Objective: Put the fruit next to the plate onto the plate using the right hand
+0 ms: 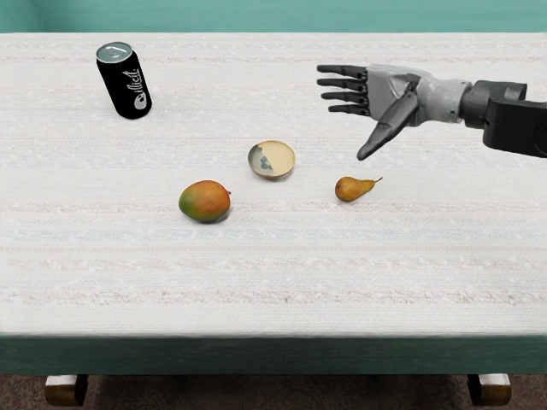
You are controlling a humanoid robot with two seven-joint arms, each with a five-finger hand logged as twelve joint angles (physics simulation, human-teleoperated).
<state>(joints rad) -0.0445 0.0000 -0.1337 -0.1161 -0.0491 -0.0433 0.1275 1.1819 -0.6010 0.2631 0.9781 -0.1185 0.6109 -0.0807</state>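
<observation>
Right hand [383, 98]: fingers apart, empty, up-right of plate [285, 152];
Pear [354, 188]: lying right of plate, off it

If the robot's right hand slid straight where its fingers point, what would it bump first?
Probably the black can. The right hand points left, along a line passing behind the plate. Its height above the table is unclear.
</observation>
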